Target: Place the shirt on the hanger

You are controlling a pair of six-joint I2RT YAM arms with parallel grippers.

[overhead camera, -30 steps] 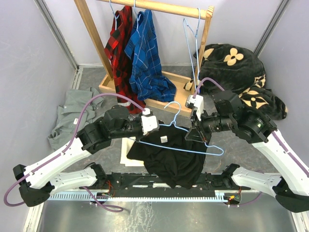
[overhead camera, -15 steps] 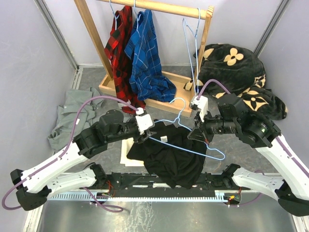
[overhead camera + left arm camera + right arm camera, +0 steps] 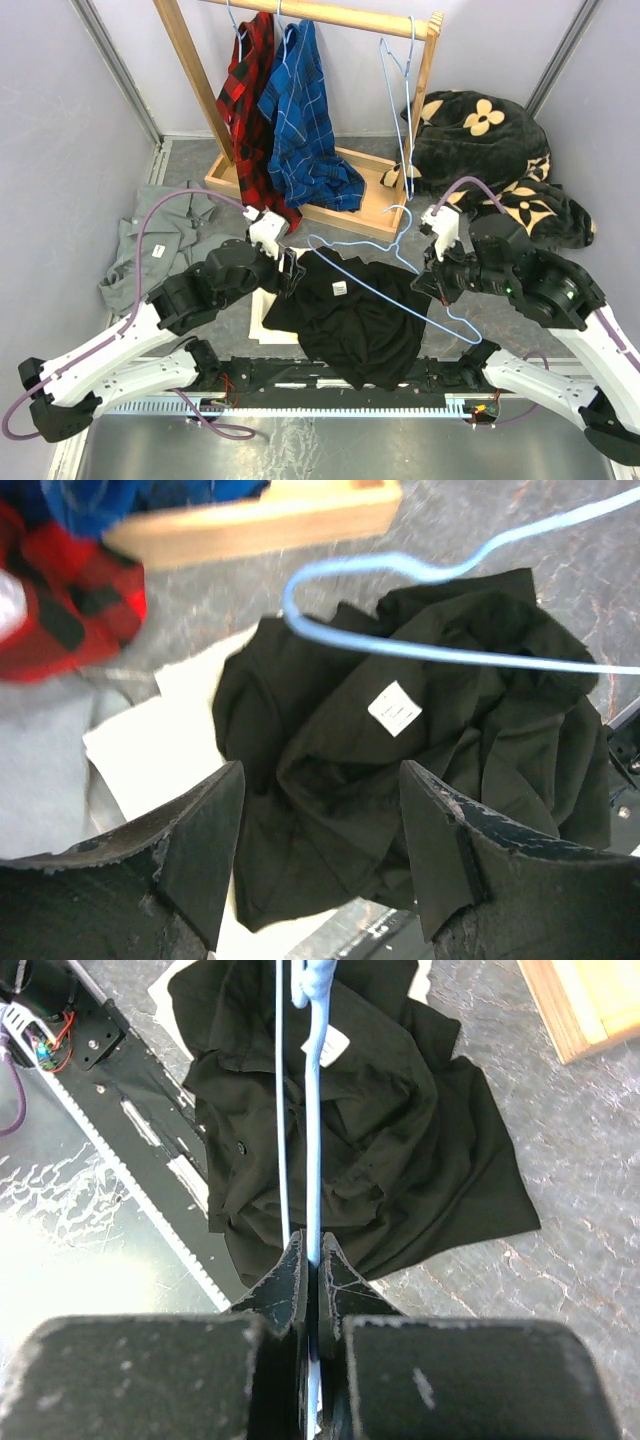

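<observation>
Right pincer (image 3: 308, 1260) pinching hanger (image 3: 314, 1110) at its right end. Wire's long axis slants over shirt (image 3: 350, 320), crumpled on worktop between arms. Left pincer (image 3: 287, 272) spread, empty, nearer collar label.

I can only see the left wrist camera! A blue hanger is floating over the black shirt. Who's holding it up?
Observer: The right hand is. It's shut on the hanger, pinching its wire, as the right wrist camera shows.
Operator: Which way does the hook point?
Observer: In the top camera, it points away from the arms, toward the wooden rack at the back.
Operator: Are there more hangers?
Observer: Yes, a spare hanger hangs empty at the rack's right end.
</observation>
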